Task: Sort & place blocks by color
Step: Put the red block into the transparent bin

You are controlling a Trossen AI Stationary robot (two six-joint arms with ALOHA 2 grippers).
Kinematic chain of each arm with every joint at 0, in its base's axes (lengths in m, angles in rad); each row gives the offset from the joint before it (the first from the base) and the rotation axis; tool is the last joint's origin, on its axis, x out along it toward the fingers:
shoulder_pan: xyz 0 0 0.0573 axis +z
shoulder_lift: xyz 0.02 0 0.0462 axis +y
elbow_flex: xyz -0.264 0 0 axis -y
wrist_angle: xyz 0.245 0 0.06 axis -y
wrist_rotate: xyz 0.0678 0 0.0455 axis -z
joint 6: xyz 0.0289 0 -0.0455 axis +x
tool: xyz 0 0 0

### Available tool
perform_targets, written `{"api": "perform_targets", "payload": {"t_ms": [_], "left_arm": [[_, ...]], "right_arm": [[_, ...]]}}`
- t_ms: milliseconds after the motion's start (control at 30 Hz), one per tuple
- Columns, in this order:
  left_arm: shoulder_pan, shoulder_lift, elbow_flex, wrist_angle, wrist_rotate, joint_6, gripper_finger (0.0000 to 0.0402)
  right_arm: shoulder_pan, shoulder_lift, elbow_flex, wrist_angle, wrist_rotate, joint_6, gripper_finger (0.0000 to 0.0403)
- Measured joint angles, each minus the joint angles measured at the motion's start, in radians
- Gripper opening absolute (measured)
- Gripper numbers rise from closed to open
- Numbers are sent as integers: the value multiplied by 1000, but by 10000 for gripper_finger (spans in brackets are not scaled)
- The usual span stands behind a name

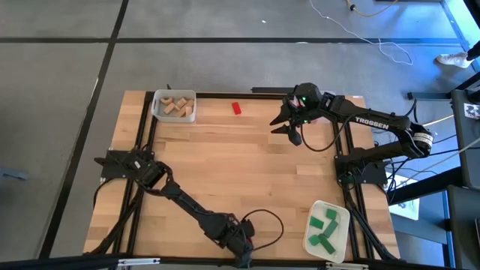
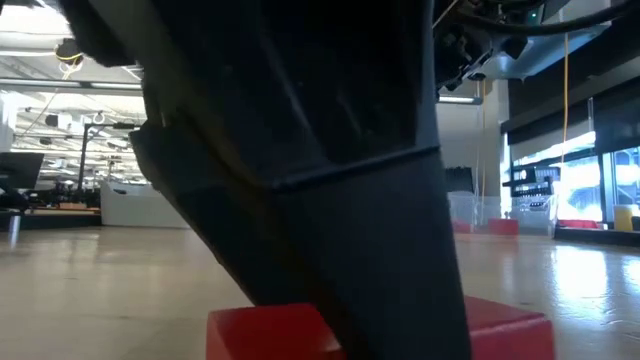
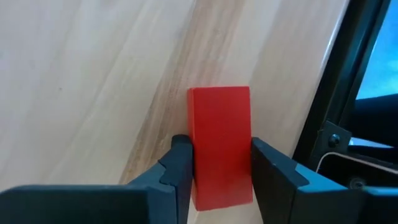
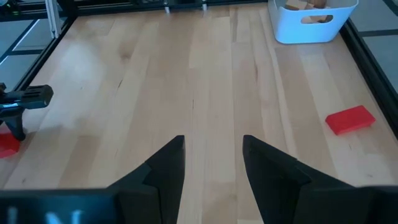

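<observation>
A red block point(image 3: 219, 124) lies flat on the wooden table close to its near edge. My left gripper point(image 3: 219, 158) is down over it, one finger on each side; the high view shows only the gripper point(image 1: 244, 251), not the block. In the low view the block point(image 2: 262, 335) shows behind a dark finger. A second red block point(image 1: 236, 108) lies at the far side. My right gripper point(image 1: 288, 124) hovers open above the far right of the table, with nothing between its fingers point(image 4: 171, 162). My left gripper pinches the red block by its two long sides point(image 3: 194, 155) between its two fingers, toward one end of the block. The fingers come steeply from above and lie across the block. The block rests flat on the table.
A white bin point(image 1: 174, 105) holding tan blocks stands at the far left. A white tray point(image 1: 328, 230) with green blocks sits at the near right. The table's black frame rail point(image 3: 329, 93) runs close beside the held block. Bare wood fills the middle.
</observation>
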Motion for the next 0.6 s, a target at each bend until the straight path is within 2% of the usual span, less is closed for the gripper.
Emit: {"api": "perform_targets", "payload": {"t_ms": [100,267,600], "left_arm": [[23,-3,0,-4,24,-44,120],[56,-5,0,-8,85,-30,120],[98,-49,-4,-99,55,-18,119]], "right_arm": [[0,0,0,0,0,0,163],[0,0,0,-1,0,0,163],[0,0,0,-16,0,0,163]]}}
